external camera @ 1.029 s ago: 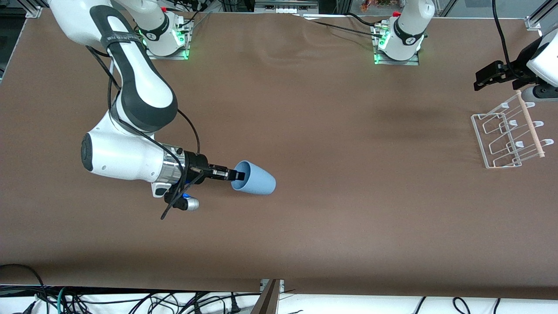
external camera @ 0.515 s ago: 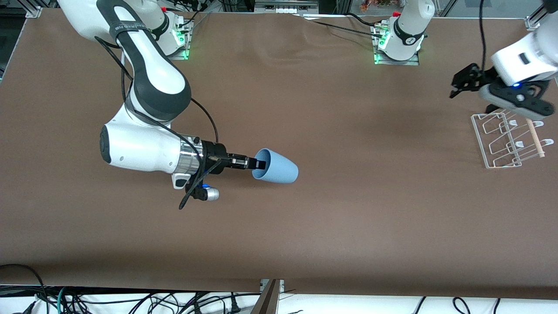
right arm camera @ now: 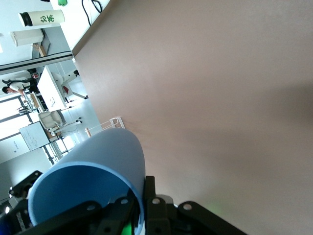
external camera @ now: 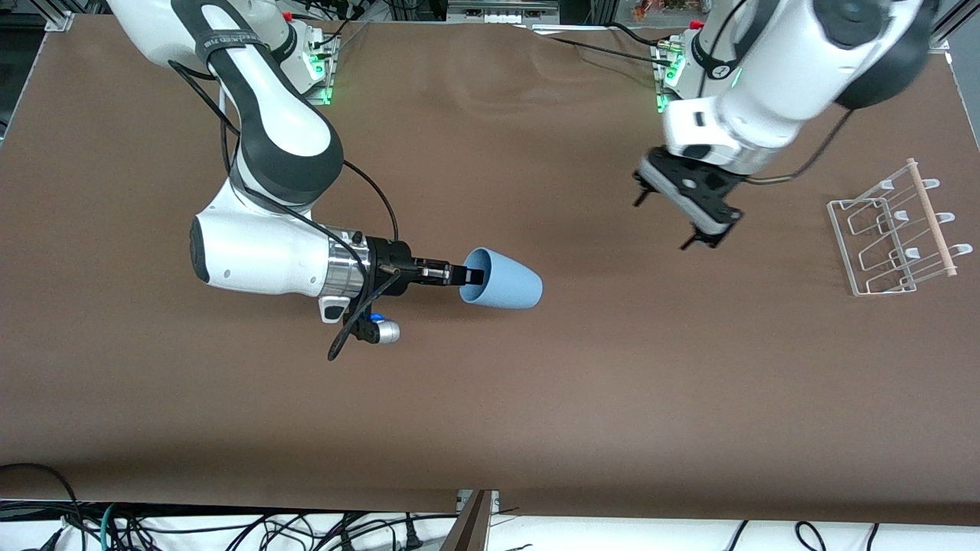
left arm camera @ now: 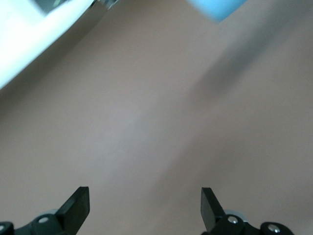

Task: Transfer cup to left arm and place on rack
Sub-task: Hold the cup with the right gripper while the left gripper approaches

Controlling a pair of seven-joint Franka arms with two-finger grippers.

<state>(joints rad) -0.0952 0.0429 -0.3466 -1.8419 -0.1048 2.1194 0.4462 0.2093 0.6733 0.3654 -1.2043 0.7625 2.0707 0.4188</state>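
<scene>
The light-blue cup (external camera: 503, 282) lies sideways in the air over the middle of the table, its mouth toward my right arm. My right gripper (external camera: 469, 276) is shut on the cup's rim, one finger inside and one outside; the right wrist view shows the cup (right arm camera: 93, 176) pinched this way. My left gripper (external camera: 684, 207) is open and empty, above the table between the cup and the rack (external camera: 896, 233). In the left wrist view the left gripper (left arm camera: 145, 205) looks down on bare table, with the cup (left arm camera: 217, 7) at the picture's edge.
The brown table (external camera: 490, 398) spreads wide around both arms. The rack with its wooden rod (external camera: 930, 218) stands at the left arm's end of the table. Cables hang below the table's near edge.
My left arm has swung from over the rack toward the table's middle. My right gripper has carried the cup toward the left arm's end.
</scene>
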